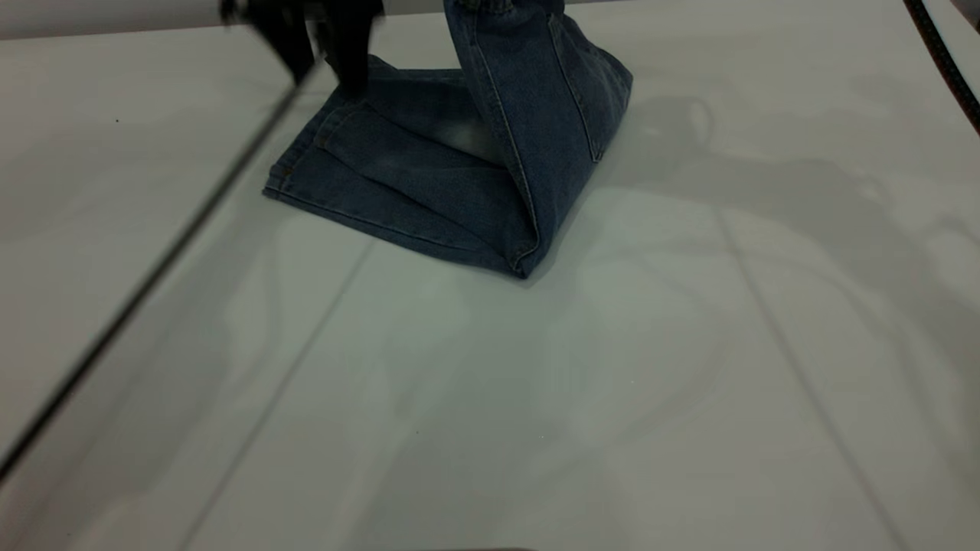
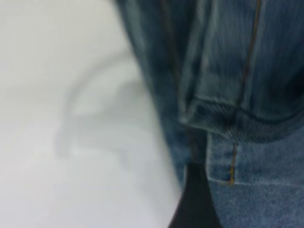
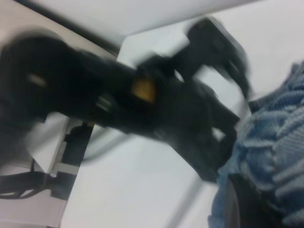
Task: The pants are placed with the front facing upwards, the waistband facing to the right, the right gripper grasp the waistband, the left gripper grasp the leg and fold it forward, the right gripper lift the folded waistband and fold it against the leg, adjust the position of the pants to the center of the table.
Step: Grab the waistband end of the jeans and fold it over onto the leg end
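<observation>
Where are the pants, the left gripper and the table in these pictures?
pants (image 1: 429,184): exterior view, on the flat lower layer of denim.
left gripper (image 1: 325,65): exterior view, between its two dark fingertips, above the pants' far corner.
table (image 1: 536,398): exterior view, on bare pale tabletop.

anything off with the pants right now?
Nothing damaged. The pants are not lying flat: the waistband end is pulled up out of the exterior frame, forming a denim tent, while the legs rest on the table. The left claw is at the far leg hem.

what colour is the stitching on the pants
Tan, on blue denim pants; clearest in the left wrist view.
</observation>
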Robot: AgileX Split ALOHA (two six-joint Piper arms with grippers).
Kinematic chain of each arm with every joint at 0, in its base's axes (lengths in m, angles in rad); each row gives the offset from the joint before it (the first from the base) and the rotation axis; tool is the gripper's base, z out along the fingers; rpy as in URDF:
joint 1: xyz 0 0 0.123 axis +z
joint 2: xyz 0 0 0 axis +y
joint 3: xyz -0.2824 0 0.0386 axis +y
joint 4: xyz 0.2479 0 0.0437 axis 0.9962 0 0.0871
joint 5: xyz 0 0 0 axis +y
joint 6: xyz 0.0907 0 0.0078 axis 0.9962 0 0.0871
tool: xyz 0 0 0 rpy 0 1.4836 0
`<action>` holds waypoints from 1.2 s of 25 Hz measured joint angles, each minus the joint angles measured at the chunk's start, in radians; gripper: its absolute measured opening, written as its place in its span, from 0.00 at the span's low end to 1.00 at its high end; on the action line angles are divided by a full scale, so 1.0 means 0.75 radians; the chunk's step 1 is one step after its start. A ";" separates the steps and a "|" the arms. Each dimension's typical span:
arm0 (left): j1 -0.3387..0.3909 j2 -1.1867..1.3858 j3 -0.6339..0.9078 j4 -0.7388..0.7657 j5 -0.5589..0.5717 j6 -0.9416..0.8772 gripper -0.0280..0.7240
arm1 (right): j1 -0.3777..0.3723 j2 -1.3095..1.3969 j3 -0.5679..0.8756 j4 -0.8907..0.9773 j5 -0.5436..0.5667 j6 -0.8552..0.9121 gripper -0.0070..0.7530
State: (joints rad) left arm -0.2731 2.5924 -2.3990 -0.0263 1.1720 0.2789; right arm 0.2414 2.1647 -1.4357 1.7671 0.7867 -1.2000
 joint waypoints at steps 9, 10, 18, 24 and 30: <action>0.024 -0.233 -0.269 -0.004 0.000 -0.050 0.70 | 0.066 0.076 -0.017 0.019 -0.062 -0.130 0.12; 0.024 -0.255 -0.279 -0.006 0.000 -0.051 0.70 | 0.085 0.088 -0.025 0.019 -0.068 -0.149 0.12; 0.022 -0.316 -0.284 -0.009 0.000 -0.074 0.70 | 0.264 0.217 -0.174 0.022 -0.215 -0.211 0.19; 0.019 -0.314 -0.284 -0.009 0.000 -0.076 0.70 | 0.285 0.266 -0.224 0.032 -0.230 -0.202 0.60; 0.019 -0.314 -0.284 -0.002 0.000 -0.078 0.70 | 0.253 0.264 -0.227 -0.125 -0.227 -0.110 0.90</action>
State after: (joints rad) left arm -0.2585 2.3566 -2.6123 -0.0279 1.1720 0.2207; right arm 0.4310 2.3625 -1.6059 1.6734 0.6165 -1.2827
